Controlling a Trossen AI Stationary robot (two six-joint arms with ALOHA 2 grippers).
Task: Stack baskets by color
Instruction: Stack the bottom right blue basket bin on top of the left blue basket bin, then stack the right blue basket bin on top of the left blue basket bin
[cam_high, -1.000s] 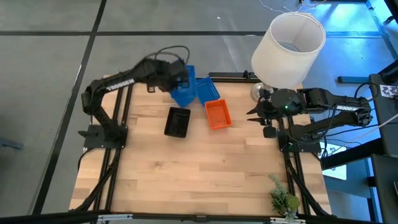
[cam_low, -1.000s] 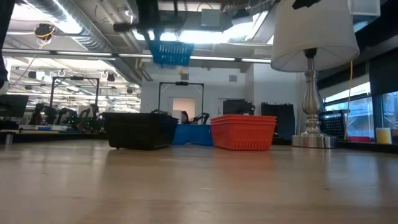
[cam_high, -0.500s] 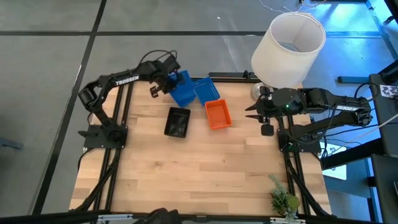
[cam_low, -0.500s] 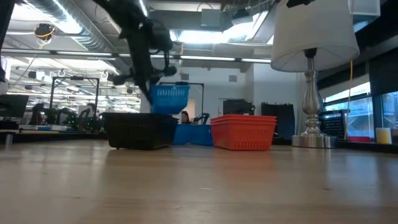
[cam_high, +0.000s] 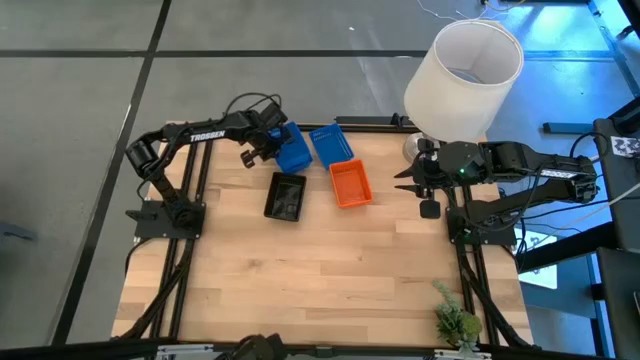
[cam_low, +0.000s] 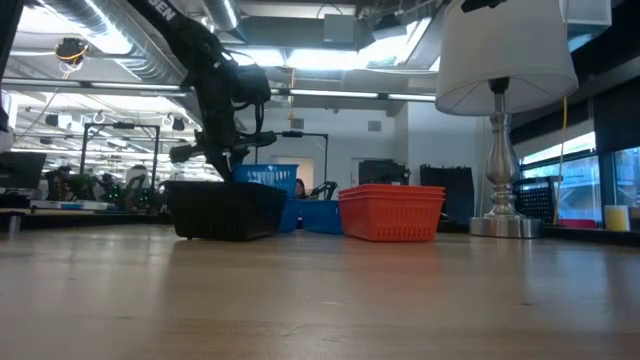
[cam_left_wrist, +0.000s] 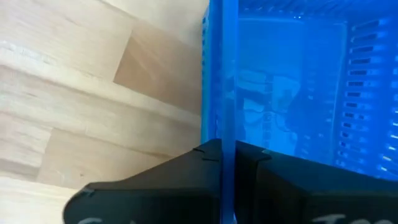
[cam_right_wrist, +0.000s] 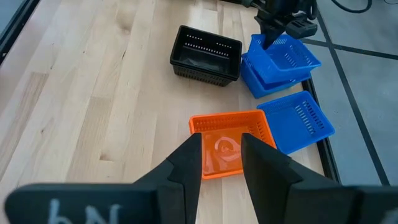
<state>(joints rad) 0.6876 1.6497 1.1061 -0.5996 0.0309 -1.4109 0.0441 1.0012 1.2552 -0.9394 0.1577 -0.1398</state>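
the wooden bench (cam_high: 320, 270) carries a white lamp (cam_high: 463, 78) at one corner. beside the black basket (cam_high: 285, 196) sits an orange basket (cam_high: 350, 183), with a blue basket (cam_high: 331, 144) behind it. the left gripper (cam_high: 268, 141) is clamped on another blue basket (cam_high: 293, 150), set on a blue one. the right gripper (cam_high: 404, 180), near the lamp, has its jaws apart.

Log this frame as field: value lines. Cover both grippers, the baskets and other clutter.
left gripper: shut on the rim of a blue basket, which sits tilted in another blue one at the far left of the table
right gripper: open, empty, hovering at the table's right edge
third blue basket: alone at the far edge
orange basket: beside that third blue one; stack count cannot be told
black basket: left of the orange; count unclear
lamp: far right corner
plant: near right corner
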